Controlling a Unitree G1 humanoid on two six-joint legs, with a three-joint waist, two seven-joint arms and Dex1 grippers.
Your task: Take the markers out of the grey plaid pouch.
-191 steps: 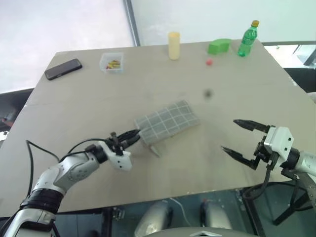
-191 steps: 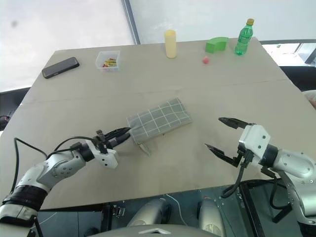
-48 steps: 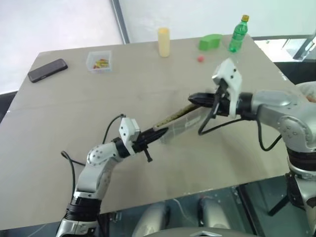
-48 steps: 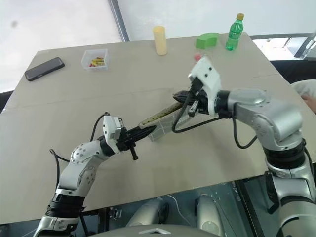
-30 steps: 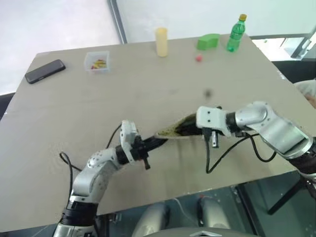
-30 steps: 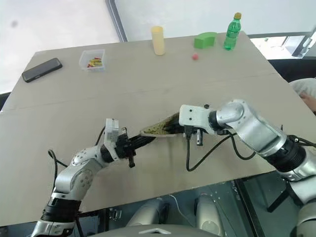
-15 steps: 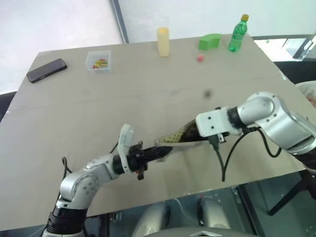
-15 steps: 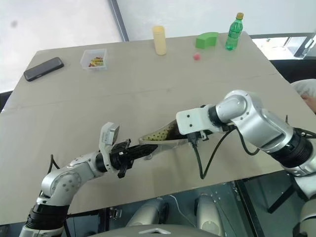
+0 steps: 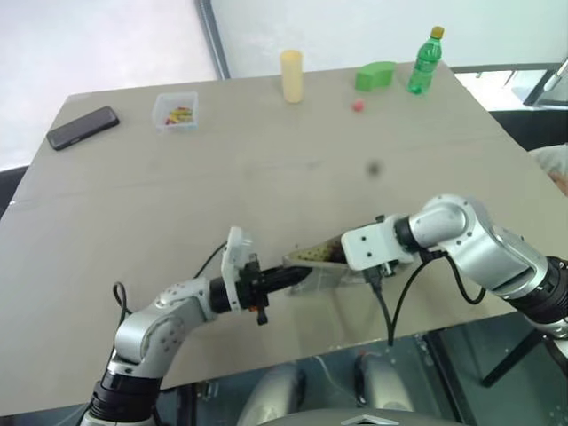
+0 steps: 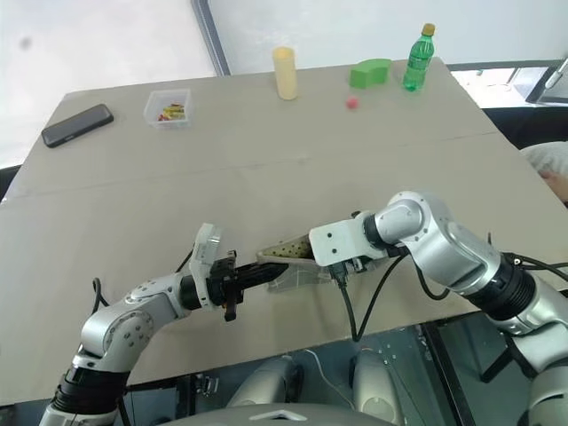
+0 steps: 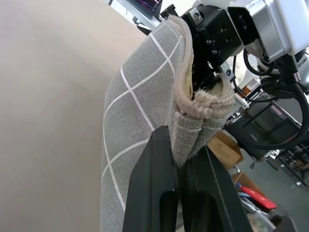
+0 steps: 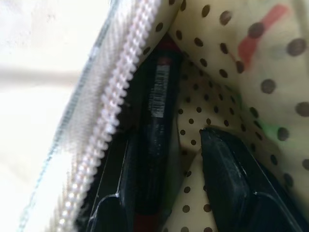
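The flat grey plaid fabric pouch (image 10: 293,257) with pale grid lines is held up over the near part of the tan table (image 10: 177,195), close to its near edge, its mouth gaping to show the olive-yellow dotted lining (image 12: 212,58). Inside it, in the right wrist view, lies a slim dark marker (image 12: 154,145) with a red end, along the pale zipper (image 12: 116,111).

The left gripper (image 11: 179,164) is clamped tight on the pouch's end seam, black fingers (image 11: 149,193) pressed on the folded fabric. The right gripper (image 12: 169,169) reaches into the open mouth with its fingers apart, one on each side of the dark marker; whether they press on it I cannot tell.

Along the far edge stand a pale yellow cylinder (image 10: 285,73), a green curved block (image 10: 370,73) and a green plastic bottle (image 10: 414,59) with a yellow cap; a small red ball (image 10: 352,103) lies just in front of the block. Toward the far left corner sit a clear plastic tub (image 10: 167,107) of small coloured pieces and a black phone (image 10: 77,125).
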